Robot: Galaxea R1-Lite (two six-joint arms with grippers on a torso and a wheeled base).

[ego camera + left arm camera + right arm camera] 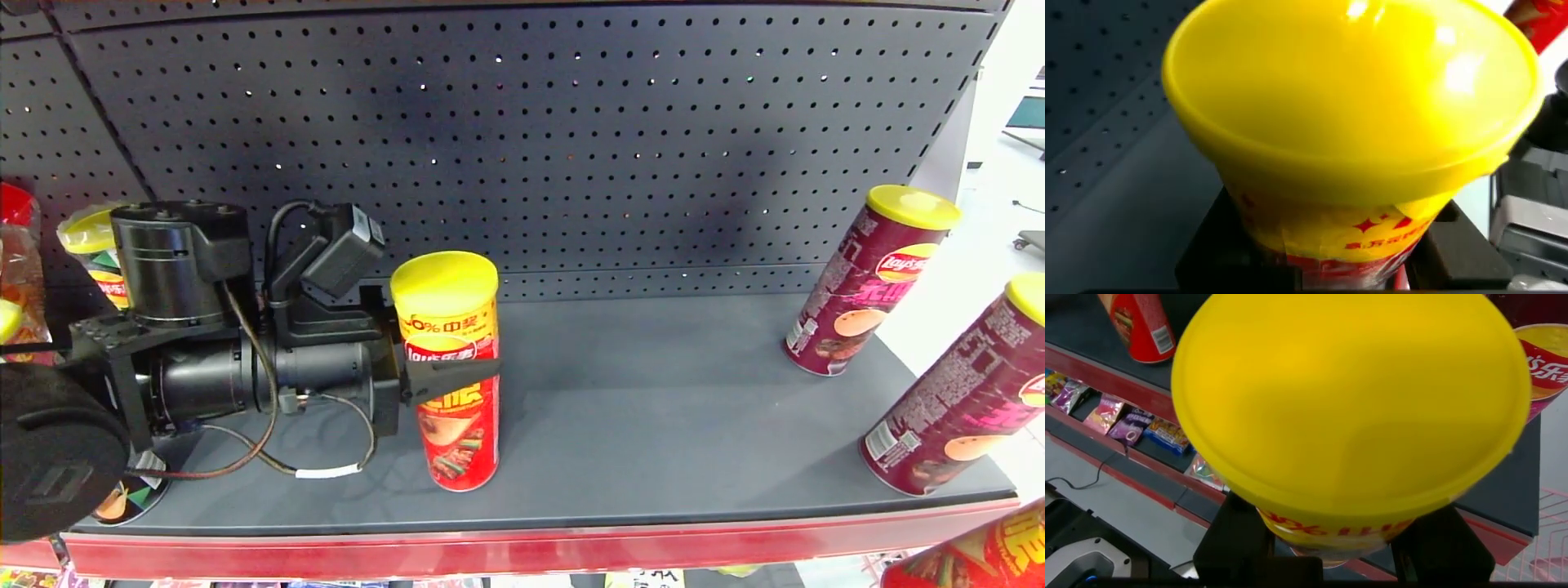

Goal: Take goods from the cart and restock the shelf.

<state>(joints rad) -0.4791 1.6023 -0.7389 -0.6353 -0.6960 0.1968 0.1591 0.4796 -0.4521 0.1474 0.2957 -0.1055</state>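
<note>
Shelf (653,408) — dark grey, red-edged

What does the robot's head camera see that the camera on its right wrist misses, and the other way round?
Head view adds: the left gripper clamped around a red chip can with a yellow lid, and the dark perforated back panel behind it.
Right wrist view adds: the right gripper holding another yellow-lidded can seen from above, and colourful snack packets lower down.
Both: the dark grey shelf board with its red front edge, a maroon can with a yellow lid, and probably that red can.
</note>
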